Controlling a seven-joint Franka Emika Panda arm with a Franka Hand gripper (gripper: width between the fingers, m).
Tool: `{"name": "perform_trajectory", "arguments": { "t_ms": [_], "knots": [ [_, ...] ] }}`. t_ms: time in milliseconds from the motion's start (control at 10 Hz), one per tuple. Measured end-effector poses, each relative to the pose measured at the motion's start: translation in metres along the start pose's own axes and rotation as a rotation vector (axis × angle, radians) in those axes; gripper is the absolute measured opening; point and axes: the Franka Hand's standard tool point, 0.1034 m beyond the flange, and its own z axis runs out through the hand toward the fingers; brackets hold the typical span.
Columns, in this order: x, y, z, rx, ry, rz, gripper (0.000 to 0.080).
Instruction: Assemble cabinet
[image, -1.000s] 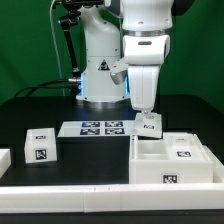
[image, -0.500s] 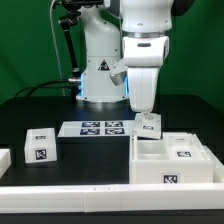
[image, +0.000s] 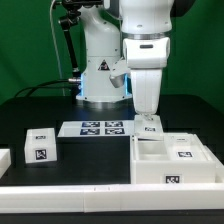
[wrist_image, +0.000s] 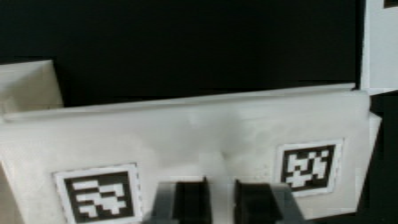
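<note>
1. The fingers (wrist_image: 185, 206) are nearly together, with only a thin pale strip between them. From here I read them as pinched on the top of a small drawer block (image: 150, 126).
2. That drawer block hangs upright under the wrist, low at the cabinet's 11 o'clock corner. I cannot tell whether it is seated in the compartment there.
3. The cabinet (image: 195, 172) sits open side up on the bench (image: 30, 112), at about 4 o'clock in the exterior view.
4. A second drawer block (image: 183, 153) lies inside the cabinet toward its 2 o'clock side.
5. A loose drawer block (image: 40, 146) stands on the bench at 8 o'clock, well apart from the cabinet.
6. The marker board (image: 100, 128) lies flat near the middle, just at 9 o'clock of the held block.
7. A long white rail (image: 80, 190) runs along the 6 o'clock edge.
8. In the wrist view, white plastic bearing two tags (wrist_image: 311, 165) fills the space beyond the fingers. I cannot tell which part carries them.
</note>
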Motion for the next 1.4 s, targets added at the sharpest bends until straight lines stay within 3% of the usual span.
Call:
{"name": "perform_trajectory", "arguments": {
  "t_ms": [1400],
  "knots": [
    [-0.010,0.009,0.001,0.013,0.003,-0.014,0.0064]
  ]
}}
